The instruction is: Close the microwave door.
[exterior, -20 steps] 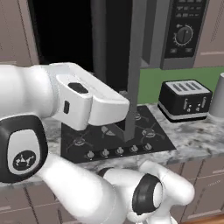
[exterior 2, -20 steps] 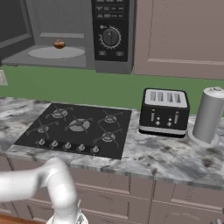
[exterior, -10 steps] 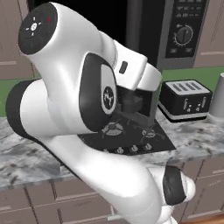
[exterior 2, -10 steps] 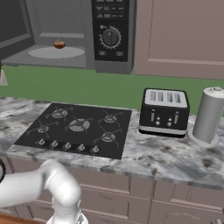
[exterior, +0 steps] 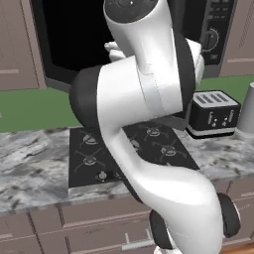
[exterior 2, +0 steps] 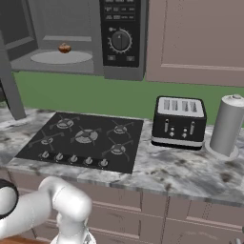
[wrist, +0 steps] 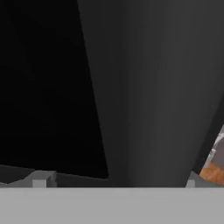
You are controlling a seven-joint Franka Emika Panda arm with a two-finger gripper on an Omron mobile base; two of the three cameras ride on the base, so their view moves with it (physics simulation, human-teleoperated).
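Right in front of the fingers (wrist: 114,181), close up: the microwave door (wrist: 144,87), partly open, its black window to one side and grey frame dead ahead. Spread as wide as they go, pinching nothing. Above the stove, on the far wall, the microwave (exterior 2: 81,38) with cavity gaping. Door tall and upright; probably needs a sideways shove toward the cavity.

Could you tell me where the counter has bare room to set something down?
Bare marble lies left of the cooktop, along the counter front before the toaster, and in the narrow strip between them. The toaster and grey canister crowd the right rear.
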